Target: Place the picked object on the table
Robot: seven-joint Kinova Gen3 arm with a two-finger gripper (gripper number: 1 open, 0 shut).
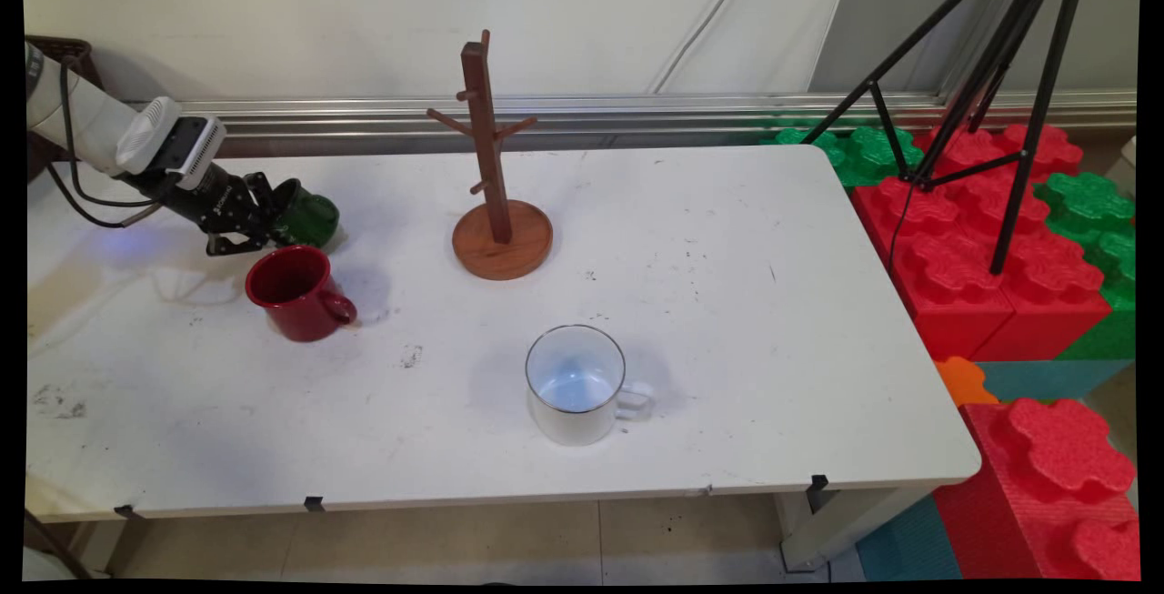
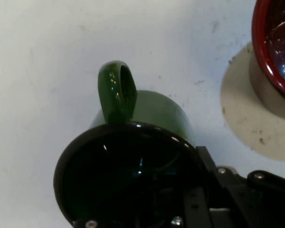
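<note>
My gripper (image 1: 266,212) is at the table's far left, shut on the rim of a green mug (image 1: 311,217). The mug is tipped, with its mouth towards the hand, low over the white table (image 1: 727,303); I cannot tell whether it touches the table. In the hand view the green mug (image 2: 147,118) fills the lower middle, its handle (image 2: 117,90) pointing up, and the gripper (image 2: 198,187) pinches the dark rim on the right side. A red mug (image 1: 296,292) stands upright just in front of the gripper, also seen as the red mug (image 2: 275,47) at the top right.
A wooden mug tree (image 1: 496,212) with bare pegs stands at the table's middle back. A white mug (image 1: 576,385) with a dark rim sits nearer the front edge. Right of the table are red and green foam blocks (image 1: 982,248) and a black tripod (image 1: 991,103).
</note>
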